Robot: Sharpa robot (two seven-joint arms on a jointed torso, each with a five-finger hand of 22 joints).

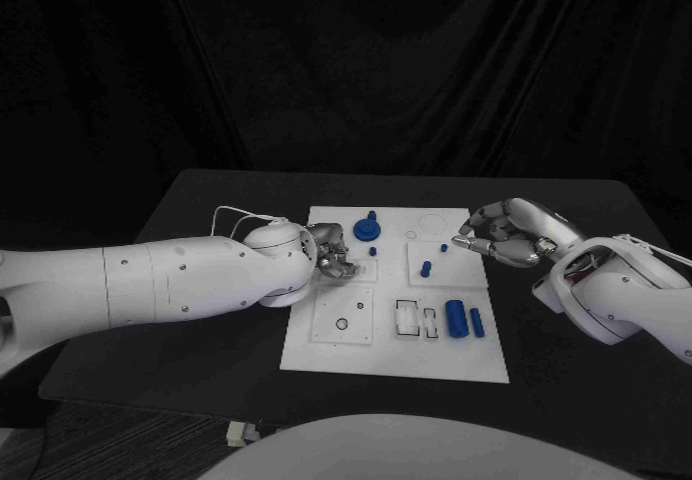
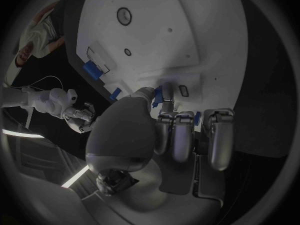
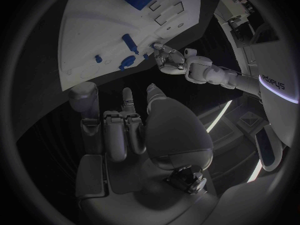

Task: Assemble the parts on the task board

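Observation:
The white task board (image 1: 397,345) lies mid-table. At its far end stand a round blue knob (image 1: 366,229) and small blue pegs (image 1: 427,268). A blue cylinder (image 1: 456,318) and a thinner blue bar (image 1: 476,321) lie near its front right. My left hand (image 1: 329,250) hovers over the board's left edge with its fingers curled. In the left wrist view a blue piece (image 2: 164,95) sits at the thumb tip (image 2: 150,92); I cannot tell whether it is pinched. My right hand (image 1: 505,232) hangs at the board's right edge, fingers curled in on nothing, just right of a tiny blue piece (image 1: 443,247).
Black-outlined rectangular slots (image 1: 410,318) and a round hole (image 1: 340,323) mark the board's near half. A thin white cable (image 1: 238,212) loops above my left wrist. The black table (image 1: 173,340) spreads out on both sides of the board.

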